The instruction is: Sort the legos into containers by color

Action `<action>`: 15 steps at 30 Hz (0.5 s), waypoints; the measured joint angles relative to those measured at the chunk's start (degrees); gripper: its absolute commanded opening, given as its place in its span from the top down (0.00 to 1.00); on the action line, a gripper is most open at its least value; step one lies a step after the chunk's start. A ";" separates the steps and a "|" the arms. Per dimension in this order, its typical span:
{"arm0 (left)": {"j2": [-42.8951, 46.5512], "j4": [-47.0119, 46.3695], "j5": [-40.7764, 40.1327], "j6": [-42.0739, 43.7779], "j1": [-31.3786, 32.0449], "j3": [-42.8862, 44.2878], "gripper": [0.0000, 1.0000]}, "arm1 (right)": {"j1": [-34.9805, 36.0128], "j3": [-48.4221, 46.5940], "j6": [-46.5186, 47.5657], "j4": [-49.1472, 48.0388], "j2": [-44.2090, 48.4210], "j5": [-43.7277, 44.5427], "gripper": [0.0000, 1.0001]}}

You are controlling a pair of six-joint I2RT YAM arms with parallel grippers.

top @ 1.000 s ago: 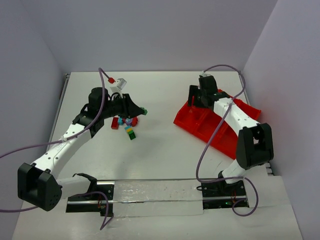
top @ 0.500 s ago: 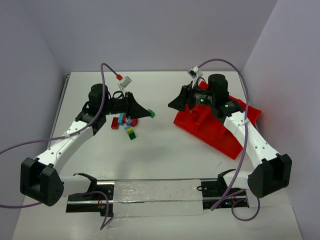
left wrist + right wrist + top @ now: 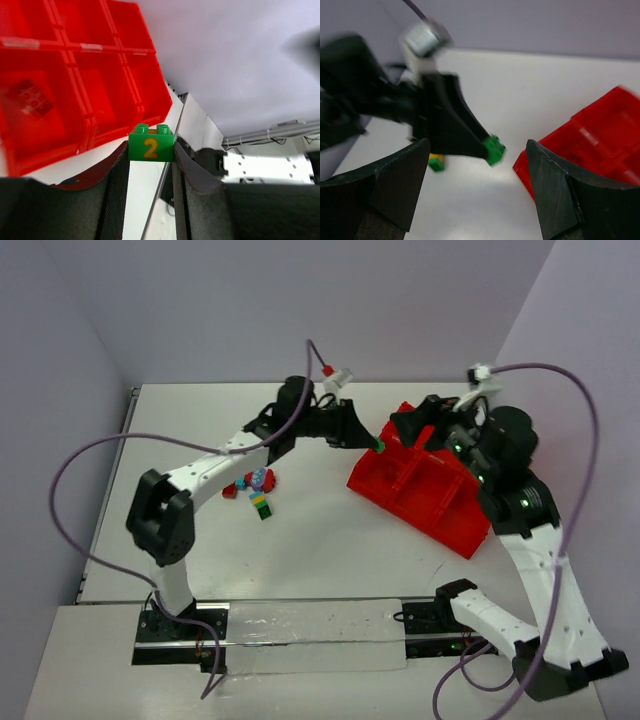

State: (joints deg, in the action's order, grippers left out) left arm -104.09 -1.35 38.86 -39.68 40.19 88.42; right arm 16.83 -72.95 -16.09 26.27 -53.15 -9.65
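Left gripper (image 3: 150, 150) clamped on a green brick (image 3: 150, 145) marked "2", gripped by its sides at the fingertips, just off the left corner of the red tray (image 3: 420, 490). The tray sits toward the right edge. Right gripper (image 3: 476, 145) wide open, holding nothing, beside the tray's far side. Other bricks (image 3: 255, 485) clustered left of centre.

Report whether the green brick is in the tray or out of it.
Out: the green brick is clamped in the left gripper, held beside the red tray's edge, inside no compartment.
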 measured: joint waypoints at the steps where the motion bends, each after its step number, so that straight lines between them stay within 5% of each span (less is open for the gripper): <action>1: -3.13 0.61 -1.04 -0.72 1.60 1.93 1.00 | -0.11 -0.89 -0.34 0.01 2.39 2.69 0.10; 10: -29.24 7.73 -8.30 -5.24 12.05 27.97 1.00 | -0.12 -5.65 -0.75 0.91 13.00 15.89 0.10; 15: -35.06 10.30 -11.96 -7.40 14.84 35.33 1.00 | -0.12 -5.55 -0.73 3.15 12.53 17.20 0.10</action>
State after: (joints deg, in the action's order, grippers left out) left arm -139.15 8.95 26.90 -47.07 55.03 123.75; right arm 16.71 -78.51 -16.82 29.42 -40.61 7.56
